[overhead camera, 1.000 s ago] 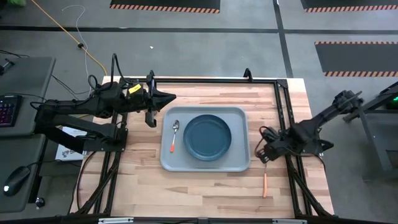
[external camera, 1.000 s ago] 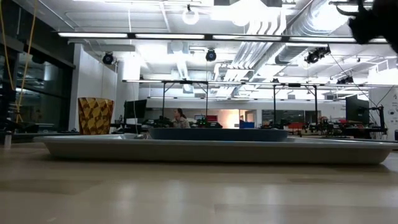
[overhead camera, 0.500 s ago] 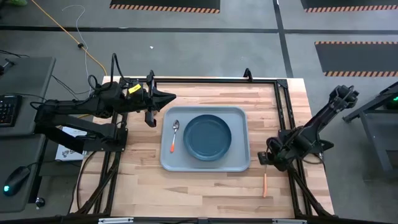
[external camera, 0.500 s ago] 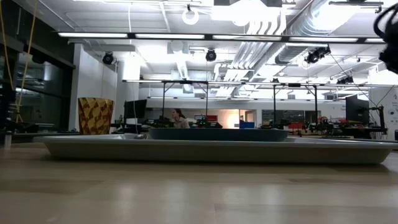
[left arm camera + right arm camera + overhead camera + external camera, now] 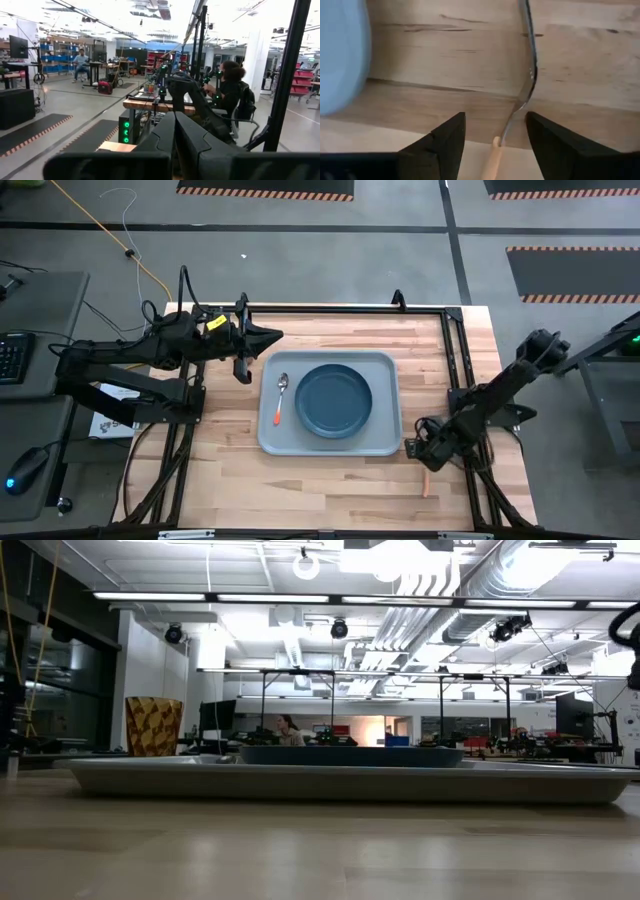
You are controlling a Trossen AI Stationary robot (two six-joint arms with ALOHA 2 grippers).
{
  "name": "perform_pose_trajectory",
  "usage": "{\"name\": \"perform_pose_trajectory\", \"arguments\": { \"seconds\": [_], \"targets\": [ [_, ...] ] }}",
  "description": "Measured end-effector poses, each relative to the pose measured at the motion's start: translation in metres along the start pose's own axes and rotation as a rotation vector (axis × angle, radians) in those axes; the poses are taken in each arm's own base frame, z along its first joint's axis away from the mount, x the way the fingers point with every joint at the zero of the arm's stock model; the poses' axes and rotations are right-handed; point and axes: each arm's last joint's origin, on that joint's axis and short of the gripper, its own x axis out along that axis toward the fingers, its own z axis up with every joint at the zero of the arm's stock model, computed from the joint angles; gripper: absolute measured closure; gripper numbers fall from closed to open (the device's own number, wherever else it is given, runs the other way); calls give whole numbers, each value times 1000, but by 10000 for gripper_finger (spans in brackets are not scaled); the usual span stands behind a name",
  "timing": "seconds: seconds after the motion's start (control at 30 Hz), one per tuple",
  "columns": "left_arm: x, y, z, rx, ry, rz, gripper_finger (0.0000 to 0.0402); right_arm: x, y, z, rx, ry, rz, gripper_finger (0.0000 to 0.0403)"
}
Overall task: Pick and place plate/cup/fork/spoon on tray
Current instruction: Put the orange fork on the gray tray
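The grey-blue tray (image 5: 385, 442) lies mid-table with the dark blue plate (image 5: 333, 401) on it. The spoon (image 5: 281, 398) lies on the tray left of the plate, bowl toward the far edge. The fork (image 5: 426, 483) lies on the wood right of the tray's near right corner. My right gripper (image 5: 415, 450) hangs open over it; in the right wrist view the fingers stand on either side of the fork (image 5: 527, 85) where neck meets orange handle, apart from it. The amber cup (image 5: 153, 726) shows only in the low view, at the left. My left gripper (image 5: 272, 337) waits shut near the tray's far left corner.
A black frame (image 5: 452, 360) runs along the table's far and right sides, close by my right arm. The tray's rim (image 5: 340, 50) lies just beside the fork. Bare wood stretches along the near edge (image 5: 300, 490). People sit at desks in the room beyond.
My right gripper has gone toward the table's near edge and slightly left, coming down over the fork's neck where it meets the handle, beside the tray's near right corner. The fork, tray, plate and spoon have stayed in place.
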Motion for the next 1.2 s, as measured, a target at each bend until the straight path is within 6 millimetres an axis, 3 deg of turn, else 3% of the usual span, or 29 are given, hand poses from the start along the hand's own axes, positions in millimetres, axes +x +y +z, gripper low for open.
{"name": "perform_pose_trajectory", "arguments": {
  "seconds": [0.17,0.37,0.47,0.63,0.73,0.9,1.03,1.2],
  "targets": [
    [0,0,0,1,0,16,398,8,3,0,28,-10,-62,229],
    [0,1,0,18,2,21,398,-13,2,-2,-56,-49,-139,384],
    [0,1,0,27,3,30,398,-31,3,-1,-105,-35,-97,389],
    [0,2,-1,30,13,79,397,-75,11,3,-153,-111,228,401],
    [0,3,-3,32,27,94,388,-90,5,10,-162,-150,234,400],
    [0,3,-4,13,37,97,365,-92,-2,14,-177,-128,161,400],
    [0,3,-4,15,38,97,349,-89,-1,12,-285,-96,127,392],
    [0,3,-5,16,45,98,333,-74,-2,12,-377,-43,56,324]
  ]
}}
